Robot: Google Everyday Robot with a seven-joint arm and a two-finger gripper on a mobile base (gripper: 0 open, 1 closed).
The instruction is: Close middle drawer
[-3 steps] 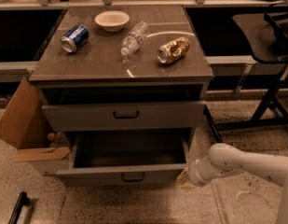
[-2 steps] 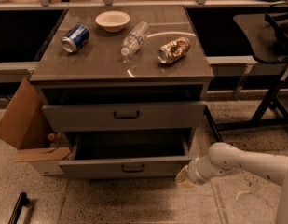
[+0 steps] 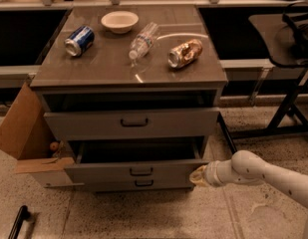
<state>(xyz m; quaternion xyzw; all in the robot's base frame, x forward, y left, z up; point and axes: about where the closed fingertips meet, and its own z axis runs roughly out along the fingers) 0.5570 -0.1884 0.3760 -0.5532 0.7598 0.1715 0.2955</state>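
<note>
Camera view: arm (image 3: 265, 174) reaches low from the right, gripper (image 3: 198, 176) at the right front end of the middle drawer (image 3: 103, 173); grip state unclear

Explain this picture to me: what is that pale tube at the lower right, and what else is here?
That tube is a robot's arm. Its tip, the end effector, sits at the right end of the middle drawer, which is partly open. I see nothing held. The one camera looks down at the cabinet from the front. On top are a blue soda can, a white bowl, a clear plastic bottle and a brownish can. A cardboard box stands at the left.
</note>
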